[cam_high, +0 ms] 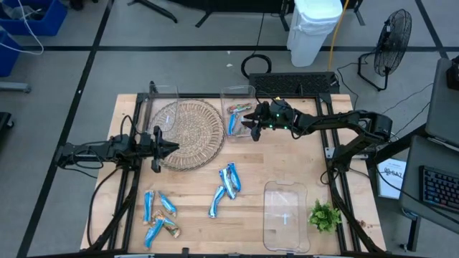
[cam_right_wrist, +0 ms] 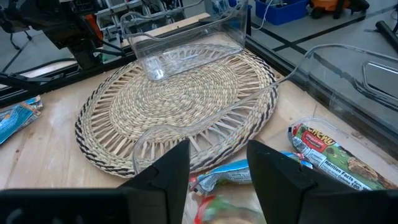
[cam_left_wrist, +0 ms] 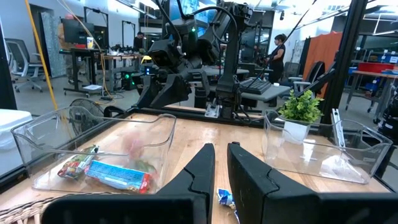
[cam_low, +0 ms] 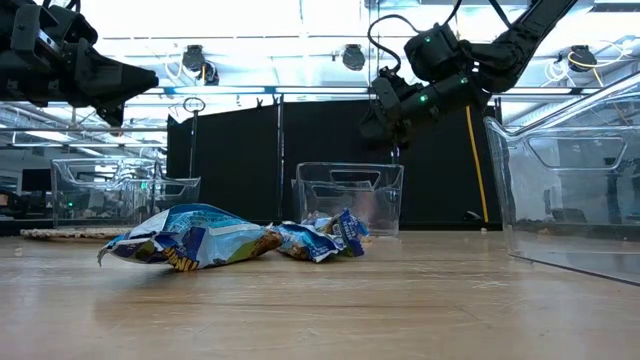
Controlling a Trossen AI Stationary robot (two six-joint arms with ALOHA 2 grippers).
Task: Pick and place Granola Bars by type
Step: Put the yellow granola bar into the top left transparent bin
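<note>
Blue-wrapped granola bars lie flat on the table in two loose groups, one mid-table and one near the left near corner; only the mid-table group shows in the low view. A clear bin at the far edge holds a blue bar and a reddish-brown one. My right gripper hovers open above this bin. A blurred reddish thing shows inside the bin below it. My left gripper is shut, raised over the woven mat's near edge.
A round woven mat lies far left with a second clear bin at its far edge. A third clear bin sits near right, and a green leafy sprig stands beside it. Bare wood lies between the bar groups.
</note>
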